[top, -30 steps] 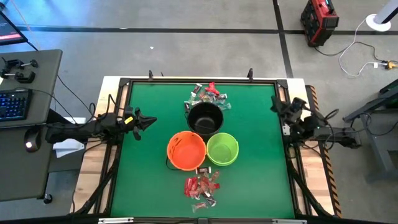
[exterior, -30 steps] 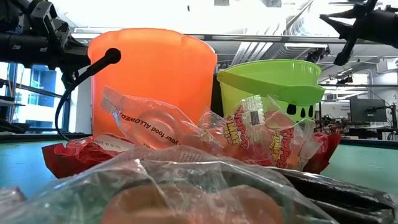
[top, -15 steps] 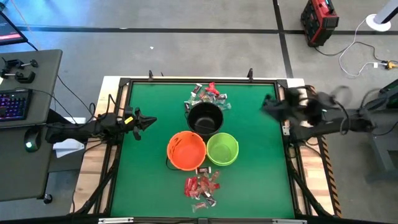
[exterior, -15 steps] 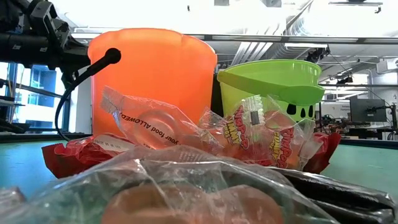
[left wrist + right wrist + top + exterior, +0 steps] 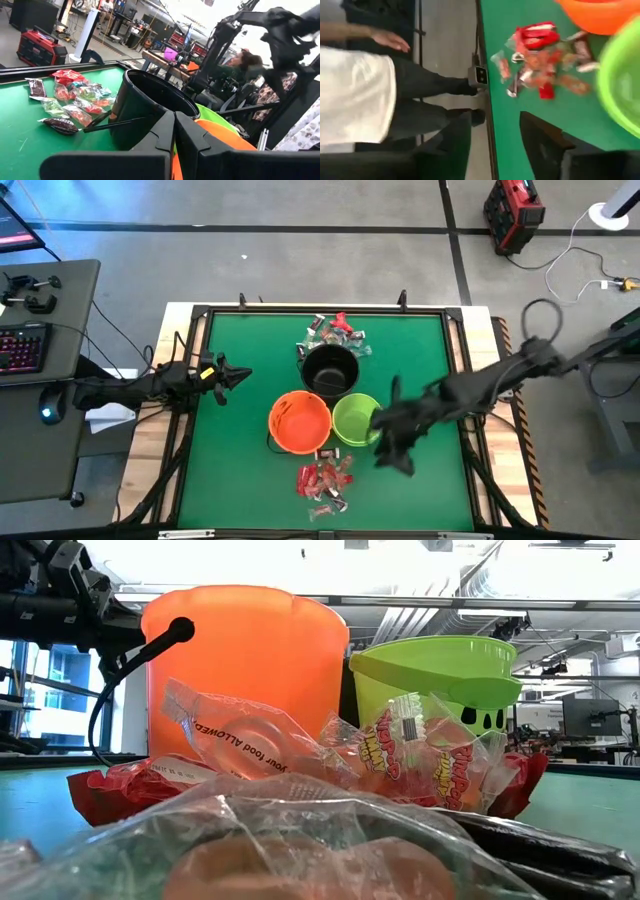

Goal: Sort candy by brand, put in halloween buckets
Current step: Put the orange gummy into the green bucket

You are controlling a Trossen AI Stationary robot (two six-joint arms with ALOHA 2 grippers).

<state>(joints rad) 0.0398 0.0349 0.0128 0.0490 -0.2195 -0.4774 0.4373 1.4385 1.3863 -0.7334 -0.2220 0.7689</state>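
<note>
Three halloween buckets stand together mid-table: black (image 5: 330,370) farthest, orange (image 5: 300,422) and lime green (image 5: 357,420) side by side nearer. One heap of candy (image 5: 335,332) lies behind the black bucket. Another heap (image 5: 325,480) lies in front of the orange and green ones, also seen as candy (image 5: 540,70). My right gripper (image 5: 393,452) hovers blurred just right of the green bucket (image 5: 625,85). It is tipped down toward the near candy, fingers open (image 5: 495,145) and empty. My left gripper (image 5: 240,375) waits shut at the left edge, pointing level at the black bucket (image 5: 145,110).
A person (image 5: 355,90) stands at the table's near edge, one hand (image 5: 390,39) out. A black frame (image 5: 190,410) rims the green table. A desk with a keyboard (image 5: 25,348) is off to the left. Bare green mat lies left and right of the buckets.
My right arm has swung fast from its place at the table's right edge toward the middle and the near side. It now ends beside the green bucket with the gripper tipped downward. It has left the low view's upper right corner. Buckets and candy have kept still.
</note>
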